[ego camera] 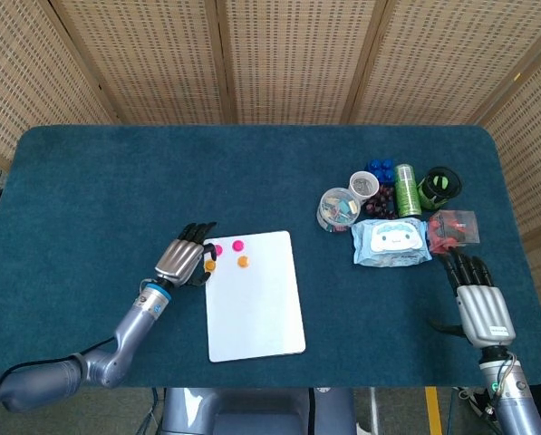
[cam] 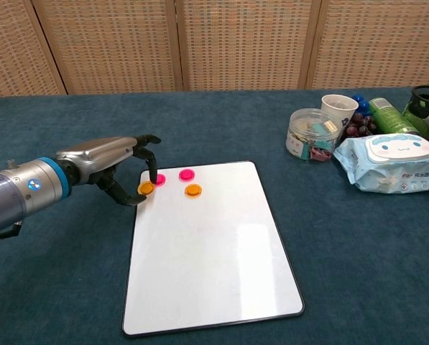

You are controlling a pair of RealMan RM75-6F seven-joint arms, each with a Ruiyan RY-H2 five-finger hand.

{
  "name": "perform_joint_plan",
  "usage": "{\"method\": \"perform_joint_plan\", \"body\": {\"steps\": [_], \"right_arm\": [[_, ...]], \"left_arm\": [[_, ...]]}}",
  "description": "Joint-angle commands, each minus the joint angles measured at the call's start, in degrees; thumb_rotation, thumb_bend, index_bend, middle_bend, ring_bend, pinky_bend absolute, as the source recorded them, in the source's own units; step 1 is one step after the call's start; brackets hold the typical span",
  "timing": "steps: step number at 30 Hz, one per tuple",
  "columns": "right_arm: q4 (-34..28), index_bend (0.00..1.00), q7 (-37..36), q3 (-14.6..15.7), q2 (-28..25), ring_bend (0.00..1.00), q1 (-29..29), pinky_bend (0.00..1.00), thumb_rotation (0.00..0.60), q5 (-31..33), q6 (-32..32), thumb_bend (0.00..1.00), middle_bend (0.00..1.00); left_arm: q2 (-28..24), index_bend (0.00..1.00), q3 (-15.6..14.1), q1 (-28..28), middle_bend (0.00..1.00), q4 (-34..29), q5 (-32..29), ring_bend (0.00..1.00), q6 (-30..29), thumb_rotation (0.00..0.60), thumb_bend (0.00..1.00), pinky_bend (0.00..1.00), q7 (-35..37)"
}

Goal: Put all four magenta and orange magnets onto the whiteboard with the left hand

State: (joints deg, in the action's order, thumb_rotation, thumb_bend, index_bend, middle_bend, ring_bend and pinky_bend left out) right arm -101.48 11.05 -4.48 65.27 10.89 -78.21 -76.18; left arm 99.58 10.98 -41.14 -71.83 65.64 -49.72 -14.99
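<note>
The whiteboard (ego camera: 256,299) (cam: 210,251) lies flat in the middle of the blue table. Near its top edge sit a magenta magnet (ego camera: 238,245) (cam: 187,175) and an orange magnet (ego camera: 243,261) (cam: 193,190). A second magenta magnet (ego camera: 218,248) (cam: 160,179) lies at the top left corner, partly hidden by fingers. My left hand (ego camera: 183,260) (cam: 112,164) hovers at the board's left edge, pinching another orange magnet (ego camera: 210,266) (cam: 146,187) between thumb and finger. My right hand (ego camera: 477,301) hovers open above the table's right front, holding nothing.
At the back right stand a wet-wipes pack (ego camera: 391,242) (cam: 391,163), a clear tub of clips (ego camera: 339,207) (cam: 308,134), a paper cup (cam: 338,109), a green can (ego camera: 408,189), a black mesh cup (ego camera: 439,185) and a red packet (ego camera: 453,227).
</note>
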Motion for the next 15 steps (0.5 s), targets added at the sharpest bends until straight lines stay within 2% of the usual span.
{"method": "perform_joint_plan", "body": {"steps": [1,15], "right_arm": [[-0.01,0.0,-0.09,0.01,-0.04,0.0,0.02,0.0,0.6,0.0,0.07,0.14,0.0],[0.06,0.0,-0.25,0.03,-0.09,0.0,0.04,0.0,0.6,-0.02,0.1,0.14,0.0]], "left_arm": [[1.41,0.68,0.41,-0.96,0.0,1.37,-1.11,0.0,0.85,0.6,0.36,0.0,-0.59],[4.03,0.68,0.85,-3.07,0.0,4.12,-3.26,0.0,2.29,0.6,0.36,0.0,-1.27]]}}
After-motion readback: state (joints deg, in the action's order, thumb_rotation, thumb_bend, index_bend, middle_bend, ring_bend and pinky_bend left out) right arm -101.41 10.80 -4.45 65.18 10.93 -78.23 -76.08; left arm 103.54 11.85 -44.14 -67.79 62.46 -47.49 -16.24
